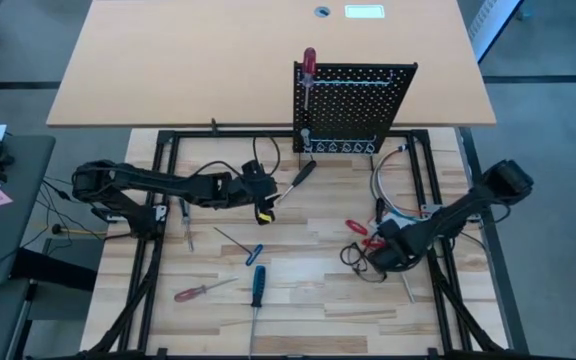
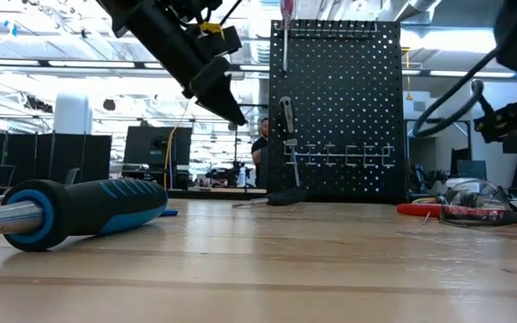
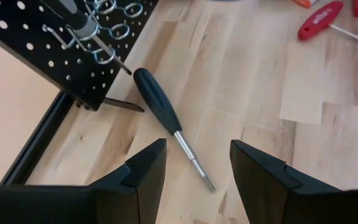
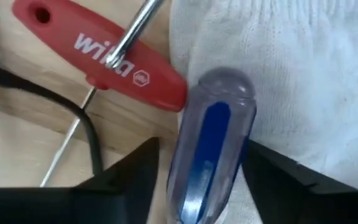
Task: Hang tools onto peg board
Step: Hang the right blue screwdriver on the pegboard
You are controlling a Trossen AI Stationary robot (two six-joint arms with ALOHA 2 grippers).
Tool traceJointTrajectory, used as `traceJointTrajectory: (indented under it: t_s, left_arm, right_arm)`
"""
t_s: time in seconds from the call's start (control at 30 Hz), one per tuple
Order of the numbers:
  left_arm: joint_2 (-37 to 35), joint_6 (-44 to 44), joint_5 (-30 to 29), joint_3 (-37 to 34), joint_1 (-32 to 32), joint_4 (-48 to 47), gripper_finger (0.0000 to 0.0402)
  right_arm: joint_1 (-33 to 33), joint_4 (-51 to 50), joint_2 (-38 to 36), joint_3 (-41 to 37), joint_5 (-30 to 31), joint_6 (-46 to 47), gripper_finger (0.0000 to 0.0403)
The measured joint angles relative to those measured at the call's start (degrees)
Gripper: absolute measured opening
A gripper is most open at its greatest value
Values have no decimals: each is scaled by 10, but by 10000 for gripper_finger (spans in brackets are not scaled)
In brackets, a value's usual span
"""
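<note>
My left claw [image 3: 194, 177] hangs above the pale wooden counter [image 1: 308, 290] with its two dark fingers apart and nothing between them. Just ahead of it lies a black-handled screwdriver with a thin steel shaft [image 3: 166, 118], flat on the wood, its handle end near the foot of the black perforated metal peg board [image 1: 353, 105]. That board stands upright at twelve o'clock on the counter, with a red-handled screwdriver [image 1: 309, 70] hanging at its eleven o'clock corner and a row of wire ring holders [image 1: 340, 147] along its bottom edge.

My right claw [image 4: 197, 180] is down at four o'clock on the counter, its fingers set either side of a clear-and-blue plastic screwdriver handle [image 4: 213, 143]; I cannot tell whether they press it yet. That handle rests against a white knitted glove [image 4: 291, 74], and a red handle with white lettering [image 4: 104, 53] lies just beside it, crossed by a steel shaft.

Toward seven o'clock lie a blue-and-black-handled screwdriver [image 1: 257, 285] and a small red-handled screwdriver [image 1: 193, 292].
</note>
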Motion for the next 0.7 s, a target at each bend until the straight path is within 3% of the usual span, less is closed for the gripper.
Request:
traceJointTrajectory:
  t_s: [0.17,0.27,0.43,0.7]
  left_arm:
    - [0,2,-1,0,0,0,173]
    - [0,1,-1,0,0,0,173]
    - [0,-1,-1,0,0,0,173]
    - [0,-9,5,0,-1,5,173]
  right_arm:
    - [-9,-2,-5,0,-3,-13,122]
    - [-3,-2,-17,2,-1,-14,121]
    - [29,-23,-56,29,57,0,121]
    - [92,-44,-127,81,218,-1,121]
